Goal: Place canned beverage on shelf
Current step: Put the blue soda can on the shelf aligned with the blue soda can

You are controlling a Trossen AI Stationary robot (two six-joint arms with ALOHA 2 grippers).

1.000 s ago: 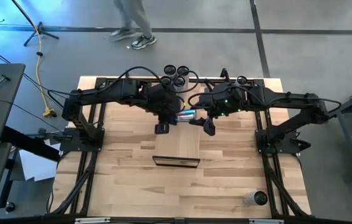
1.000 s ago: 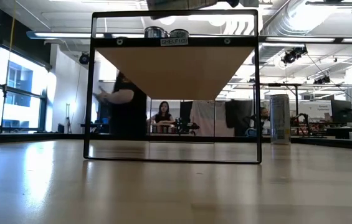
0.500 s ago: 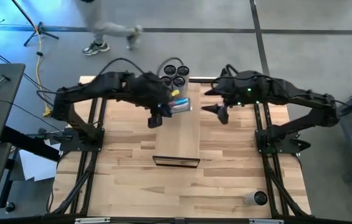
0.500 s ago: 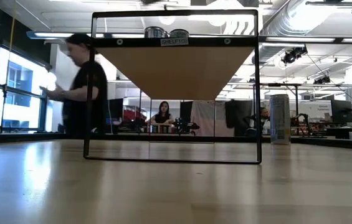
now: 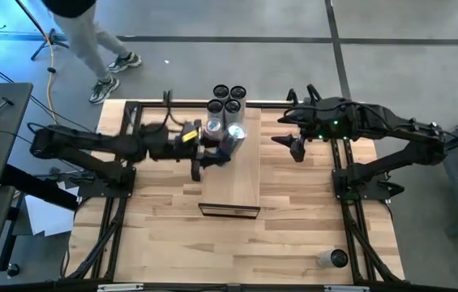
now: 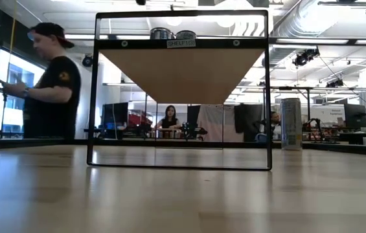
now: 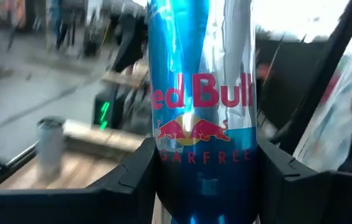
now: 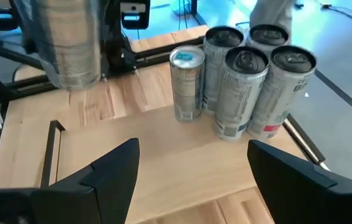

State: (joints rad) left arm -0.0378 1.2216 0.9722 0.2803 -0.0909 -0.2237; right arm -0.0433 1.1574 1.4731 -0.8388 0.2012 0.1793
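A blue-and-silver canned beverage [image 7: 200,112] stands upright between the fingers of my left gripper [image 5: 212,150], over the far left part of the shelf [image 5: 243,182]. I cannot tell whether its base touches the board. The shelf is a pale wooden board on a dark frame [image 6: 181,74]. Several other cans [image 8: 244,68] stand upright at its far end [image 5: 227,99]. My right gripper [image 5: 297,148] hangs open to the right of the shelf with nothing between its fingers [image 8: 110,165]. My left gripper pinches the can's side wall, in its lower half [image 7: 163,168], between its two fingers [image 7: 129,183]. The fingers come in level from the table's left. The can stands upright in the hold, its top above the fingers.
One more can [image 5: 332,258] stands alone on the tabletop at the near right [image 6: 291,123]. Dark arm frames [image 5: 107,174] flank the shelf. A person [image 6: 46,84] walks on the floor beyond the table's far left.
My left gripper has tipped from pointing down to level, turning the can from lying crosswise to upright, and has risen. My right gripper has drawn away from the can, up and toward the right.
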